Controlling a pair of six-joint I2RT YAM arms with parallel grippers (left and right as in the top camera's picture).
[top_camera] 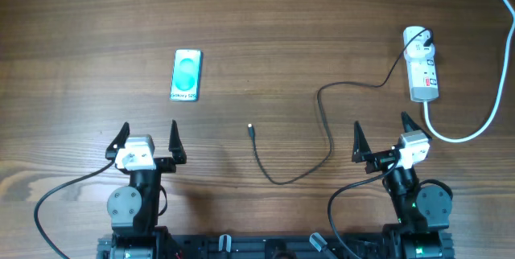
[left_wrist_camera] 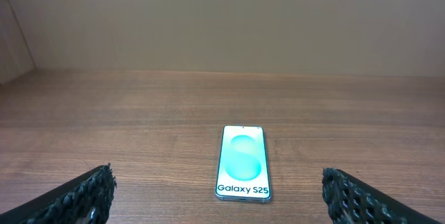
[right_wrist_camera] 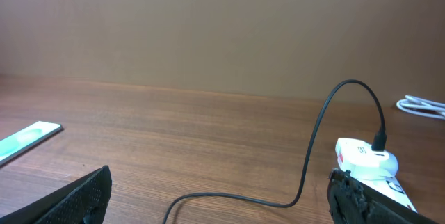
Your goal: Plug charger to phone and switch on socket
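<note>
On the table [top_camera: 257,10], seen from overhead, the phone [top_camera: 186,75] lies flat and screen up at about 10 o'clock from centre. Its long axis runs roughly 12–6, with the "Galaxy" end toward 6.

The phone sits at 12–1 o'clock of the left gripper [top_camera: 149,130], clear of it. Left jaws are spread wide with nothing between them. The left wrist view agrees: the phone [left_wrist_camera: 243,163] is straight ahead between the finger pads [left_wrist_camera: 87,195], no contact.

The socket [top_camera: 421,64] sits at 2 o'clock from centre, near the table's 3 o'clock edge, long axis roughly 12–6. The charger [top_camera: 326,122] has its black plug seated in the socket's 12 o'clock end. The cable heads toward 9, drops toward 6, loops, then climbs back. The connector tip [top_camera: 251,129] lies loose on the wood just 6 o'clock of centre, at the phone's 4 o'clock and well apart from it.

The thick white cord [top_camera: 463,139] leaves the socket's 6 o'clock end, swings toward 3 and runs up to 12.

The right gripper [top_camera: 381,124] is at 7 o'clock of the socket, near it but not touching. Its jaws are released, wide and empty. In the right wrist view the socket [right_wrist_camera: 367,160] sits just past the right-hand finger, with the cable arching out of its top.

Switch position: can't tell.
</note>
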